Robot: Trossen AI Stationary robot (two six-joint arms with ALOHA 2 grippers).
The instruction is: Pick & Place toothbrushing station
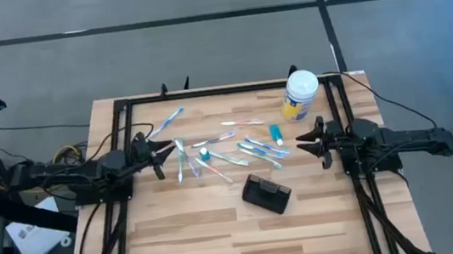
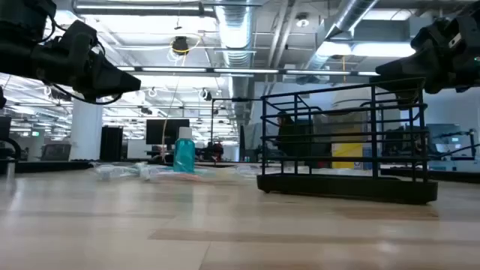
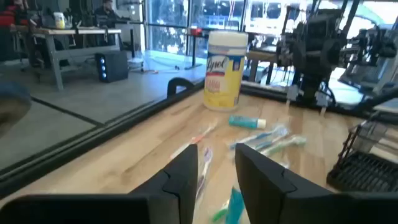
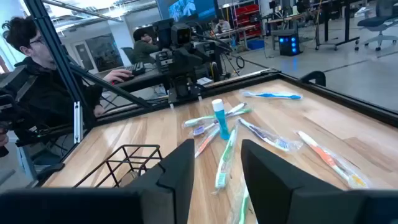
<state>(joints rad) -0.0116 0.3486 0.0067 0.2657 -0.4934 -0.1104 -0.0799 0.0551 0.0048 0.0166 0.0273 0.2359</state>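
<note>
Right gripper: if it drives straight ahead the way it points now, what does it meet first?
The right gripper, jaws open, points across the table over the scattered toothbrushes and the small teal bottle; the left arm opposite comes first. The black wire holder sits off to one side.

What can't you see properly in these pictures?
- High view: the black wire rack holder is too small to count its slots.
- Low view: the plastic-wrapped toothbrushes blur into a far, flat heap.
- Left wrist view: the picture's edge cuts the holder off.
- Right wrist view: the white-lidded yellow tub is absent.
</note>
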